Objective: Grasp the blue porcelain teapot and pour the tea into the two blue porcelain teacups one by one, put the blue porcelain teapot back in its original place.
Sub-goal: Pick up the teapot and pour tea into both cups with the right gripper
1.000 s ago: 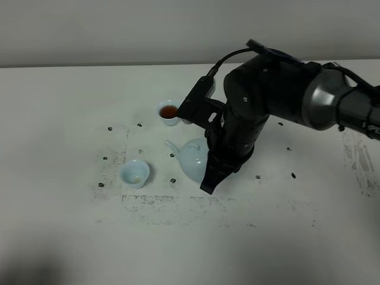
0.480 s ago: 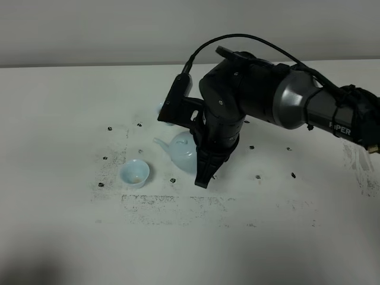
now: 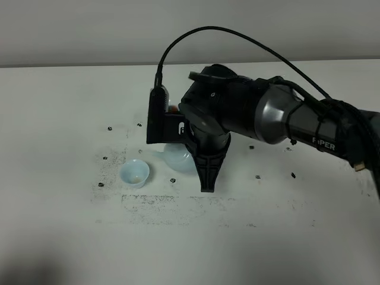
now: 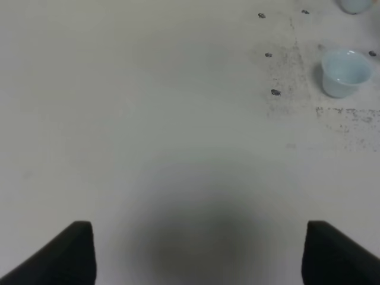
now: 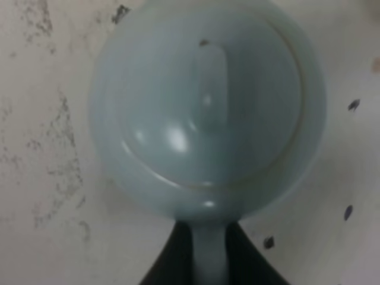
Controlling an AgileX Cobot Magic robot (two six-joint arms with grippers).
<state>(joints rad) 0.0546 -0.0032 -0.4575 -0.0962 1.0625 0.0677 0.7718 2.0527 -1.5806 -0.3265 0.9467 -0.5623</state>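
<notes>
my right gripper (image 5: 211,264) is closed on the loop handle of the blue porcelain teapot (image 3: 176,159). in the right wrist view the dark fingers (image 5: 169,266) sit on both sides of the handle. the teapot is near the middle of the table (image 3: 71,225), under the right arm, and i cannot tell if it touches the table. one teacup (image 3: 135,173) stands a little apart, at about 8 o'clock from the teapot in the high view. my left gripper (image 4: 202,255) is spread wide, with nothing between its tips, above the table.
</notes>
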